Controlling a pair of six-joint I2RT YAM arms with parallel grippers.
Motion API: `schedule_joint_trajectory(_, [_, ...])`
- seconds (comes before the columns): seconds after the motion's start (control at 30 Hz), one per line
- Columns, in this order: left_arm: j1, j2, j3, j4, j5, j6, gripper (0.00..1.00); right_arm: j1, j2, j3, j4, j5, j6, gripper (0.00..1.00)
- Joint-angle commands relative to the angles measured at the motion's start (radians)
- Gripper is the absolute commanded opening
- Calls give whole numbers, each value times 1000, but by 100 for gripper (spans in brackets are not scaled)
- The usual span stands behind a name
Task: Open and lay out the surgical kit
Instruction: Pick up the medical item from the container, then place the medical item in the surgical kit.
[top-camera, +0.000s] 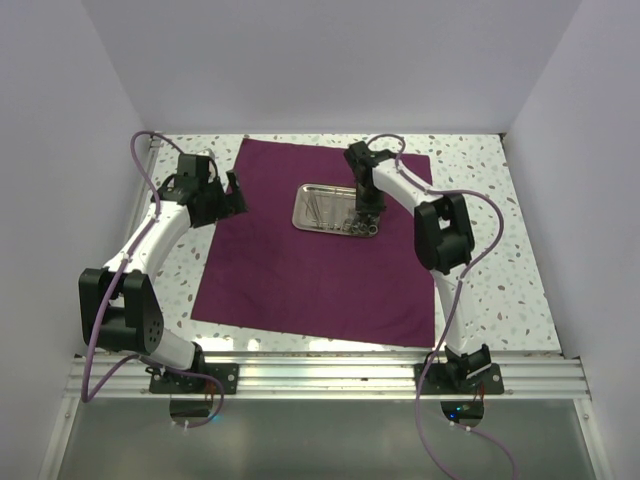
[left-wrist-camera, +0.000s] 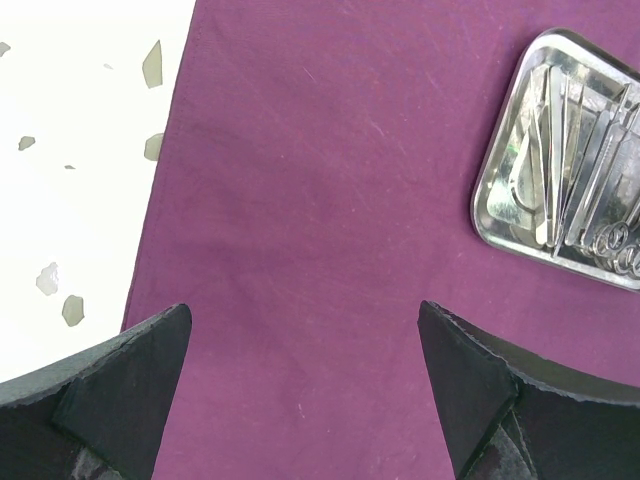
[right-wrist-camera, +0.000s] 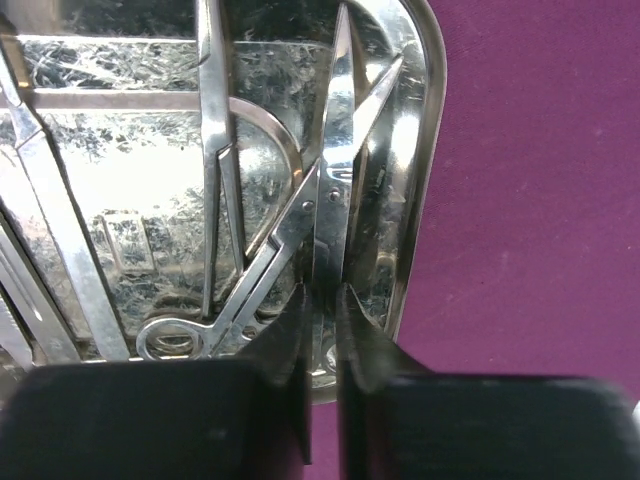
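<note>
Your right gripper (right-wrist-camera: 320, 295) stands at the right-hand end of the steel tray (right-wrist-camera: 432, 150), its fingers pinched almost together on a thin shank of the scissors (right-wrist-camera: 331, 195). That narrow hold is the first thing that can fail: polished steel on so small a contact can slide or swivel out as you lift, and the scissors would clatter back into the tray or onto the purple cloth (top-camera: 300, 285). Watch the crossing too. The scissors lie over and against the neighbouring instruments (right-wrist-camera: 214, 140), so a straight pull can hook one and drag it up or flick it over the rim. The fingertips also sit just beside the tray's end wall; if they catch it, the light tray can tip or skid on the cloth and spill everything. The tray rests in the far middle of the cloth, which lies spread flat on the speckled table (top-camera: 480, 270), and nothing braces it. Your left gripper (top-camera: 234, 195) hangs with its fingers spread wide and empty above the cloth's left edge, well apart from the tray, so it offers no help if the tray shifts. Lift slowly and straight, and check that only one instrument rises.
</note>
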Motion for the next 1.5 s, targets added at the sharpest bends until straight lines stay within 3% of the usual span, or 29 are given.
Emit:
schedule_joint_trajectory(0.0, [-6, -3, 37, -17, -15, 23, 100, -1, 40, -78, 57, -29, 16, 1])
schedule_joint_trajectory(0.17, [-6, 9, 57, -23, -15, 30, 100, -1, 20, -86, 52, -41, 14, 0])
schedule_joint_trajectory(0.43, [-39, 17, 104, 25, -12, 44, 100, -1, -193, -6, -8, -17, -9, 0])
schedule_joint_trajectory(0.53, [-51, 31, 109, 88, 68, 40, 100, -1, -302, -27, -28, -13, -9, 0])
schedule_joint_trajectory(0.73, [-147, 119, 158, 133, 97, 14, 100, 2, -589, -373, 21, -53, 59, 0])
schedule_joint_trajectory(0.87, [-264, 235, 251, 79, 10, -11, 100, 11, -822, -764, 78, -121, 152, 0])
schedule_joint_trajectory(0.93, [-305, 294, 297, 75, -13, -35, 94, 22, -926, -924, 121, -171, 180, 0])
schedule_joint_trajectory(1.1, [-356, 406, 408, 55, -47, -80, 79, 77, -1052, -1108, 172, -225, 258, 0])
schedule_joint_trajectory(1.3, [-390, 506, 498, 49, -46, -100, 75, 129, -1077, -1208, 179, -237, 318, 0])
schedule_joint_trajectory(1.33, [-393, 529, 507, 47, -46, -102, 75, 131, -1072, -1214, 176, -237, 320, 32])
schedule_joint_trajectory(1.43, [-408, 570, 540, 47, -73, -103, 69, 139, -1069, -1201, 137, -237, 318, 92])
schedule_joint_trajectory(1.47, [-411, 581, 549, 44, -79, -106, 66, 139, -1068, -1192, 123, -222, 309, 96])
